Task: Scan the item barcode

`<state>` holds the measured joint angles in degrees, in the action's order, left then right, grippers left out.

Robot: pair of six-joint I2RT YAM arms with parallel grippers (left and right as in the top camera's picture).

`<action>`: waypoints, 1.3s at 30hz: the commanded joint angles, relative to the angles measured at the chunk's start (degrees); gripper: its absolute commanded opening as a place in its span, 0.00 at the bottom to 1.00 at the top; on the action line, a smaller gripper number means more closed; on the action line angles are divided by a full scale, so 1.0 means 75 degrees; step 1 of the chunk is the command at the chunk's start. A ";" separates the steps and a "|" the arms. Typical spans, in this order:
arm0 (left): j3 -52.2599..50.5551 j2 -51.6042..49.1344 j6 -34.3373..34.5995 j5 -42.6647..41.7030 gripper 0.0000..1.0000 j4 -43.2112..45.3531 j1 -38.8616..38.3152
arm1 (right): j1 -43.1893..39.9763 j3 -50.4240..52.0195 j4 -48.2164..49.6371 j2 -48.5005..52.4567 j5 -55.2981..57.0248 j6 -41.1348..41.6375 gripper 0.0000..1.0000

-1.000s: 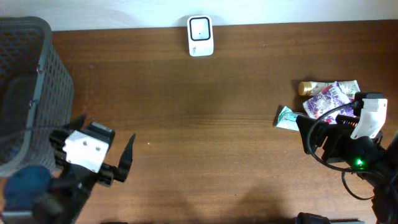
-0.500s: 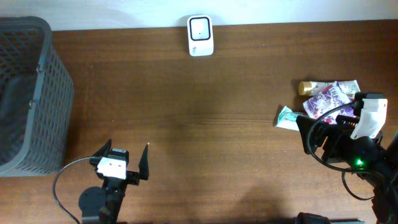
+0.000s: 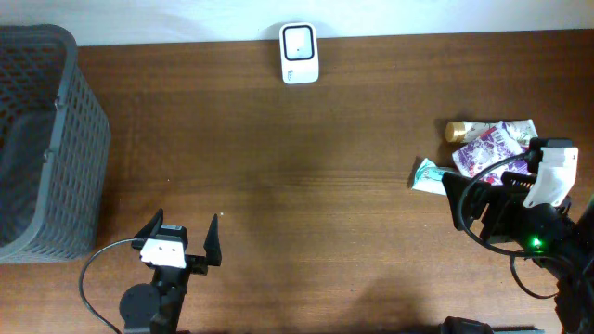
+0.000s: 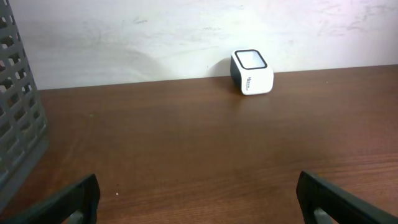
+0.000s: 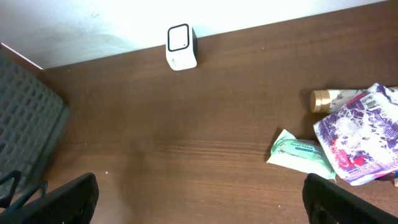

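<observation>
Two grippers, my left [image 4: 199, 205] and right [image 5: 202, 205], stand wide open, empty. Near the right, the purple packet [image 5: 357, 140], green pack [image 5: 298, 151] and gold-capped tube [image 5: 333, 99] crowd together, so a grasp may snag two; the small scanner [image 5: 180, 46] sits well apart.

Left tool [image 3: 183, 234] and right tool [image 3: 457, 206] both gape empty.

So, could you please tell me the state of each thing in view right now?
Left gripper: open, empty.
Right gripper: open, empty.
Barcode scanner: standing at the far edge, untouched.
Basket: upright, contents unclear.
Green pack: lying flat, untouched.
Purple packet: lying crumpled.
Gold-capped tube: on its side.
</observation>
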<state>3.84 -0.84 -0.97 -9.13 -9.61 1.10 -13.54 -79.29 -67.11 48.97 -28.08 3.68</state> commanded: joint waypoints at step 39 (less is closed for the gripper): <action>-0.0128 0.0073 0.0070 0.0079 0.99 0.0026 0.0026 | 0.2154 1.0060 0.8201 -0.6505 0.2151 -0.0358 0.98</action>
<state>3.51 -0.62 -0.97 -8.93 -9.61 1.10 0.62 -7.51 -8.71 0.78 -13.69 0.49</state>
